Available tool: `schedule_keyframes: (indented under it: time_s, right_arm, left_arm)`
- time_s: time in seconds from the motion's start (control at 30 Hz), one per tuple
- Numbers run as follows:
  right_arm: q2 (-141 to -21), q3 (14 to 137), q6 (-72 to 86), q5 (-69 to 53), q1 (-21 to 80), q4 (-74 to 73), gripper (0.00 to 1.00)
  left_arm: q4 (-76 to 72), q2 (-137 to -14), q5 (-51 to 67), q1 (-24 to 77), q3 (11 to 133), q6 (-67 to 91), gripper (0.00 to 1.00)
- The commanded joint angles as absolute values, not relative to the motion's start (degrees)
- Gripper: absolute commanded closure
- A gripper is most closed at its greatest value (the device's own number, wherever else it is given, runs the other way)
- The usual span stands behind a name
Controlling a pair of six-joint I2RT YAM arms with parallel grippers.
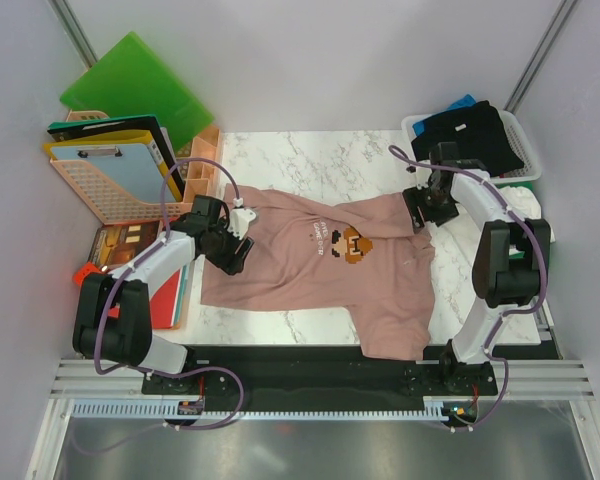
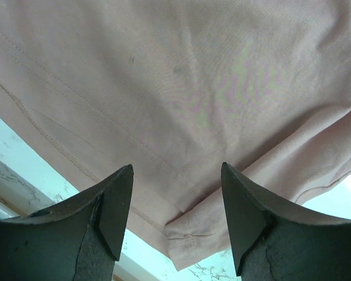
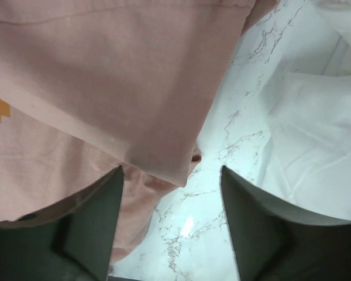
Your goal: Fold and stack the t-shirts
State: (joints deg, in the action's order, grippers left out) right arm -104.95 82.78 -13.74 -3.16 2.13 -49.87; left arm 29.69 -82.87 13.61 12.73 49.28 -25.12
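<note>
A dusty pink t-shirt (image 1: 310,270) lies spread face up across the middle of a white marble counter (image 1: 310,165). Its small pixel game-character print (image 1: 352,243) shows on the chest. The shirt's near right corner hangs past the counter's front edge.

The left claw (image 1: 230,245) hovers over the shirt's left edge. Its fingers are spread apart and hold nothing, with the stitched hem below them in the wrist view. The right claw (image 1: 420,210) sits at the shirt's far right corner. It is also spread wide and grips nothing, and a folded pink edge lies on the marble between its fingers.

White cloth (image 1: 520,205) lies just right of that claw. Behind it, a white basket (image 1: 525,140) holds black clothing (image 1: 470,130) and a bit of blue cloth (image 1: 462,102). At far left, a pink basket (image 1: 110,200) holds clipboards, and a green folder (image 1: 140,85) leans behind it.
</note>
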Motion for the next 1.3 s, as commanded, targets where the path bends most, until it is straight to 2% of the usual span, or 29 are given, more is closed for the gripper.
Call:
schedule_keyframes:
  time_s: [0.0,0.17,0.27,0.5,0.63,0.8,0.97,1.27]
  right_arm:
    - [-102.22,81.39,-14.68,-3.78,2.02,-50.54,0.23]
    - [-94.60,79.72,-15.12,-0.71,1.32,-48.70,0.21]
    - [-87.14,76.83,-16.35,-0.35,1.14,-46.34,0.21]
    - [-78.75,69.00,-14.06,-3.08,1.14,-42.80,0.21]
    - [-78.75,67.50,-14.68,-1.93,1.14,-42.36,0.21]
    - [-79.45,67.06,-14.59,-3.07,1.23,-42.36,0.21]
    - [-80.33,66.97,-13.89,-6.59,1.14,-42.28,0.21]
    - [-82.97,65.66,-13.18,-8.62,1.23,-42.36,0.22]
  left_arm:
    - [28.21,-82.27,13.45,13.10,49.57,-26.98,0.32]
    - [26.64,-79.99,11.43,13.18,49.04,-26.28,0.32]
    - [24.18,-78.13,5.11,12.83,50.97,-23.92,0.30]
    - [36.11,-92.97,25.03,11.51,70.99,-21.27,0.30]
    - [36.21,-100.44,25.23,11.51,76.28,-21.09,0.30]
    - [33.76,-106.43,16.10,11.51,81.56,-19.34,0.30]
    - [27.25,-106.26,3.72,11.43,81.48,-16.96,0.30]
    - [21.53,-109.06,-10.36,10.90,84.97,-18.28,0.29]
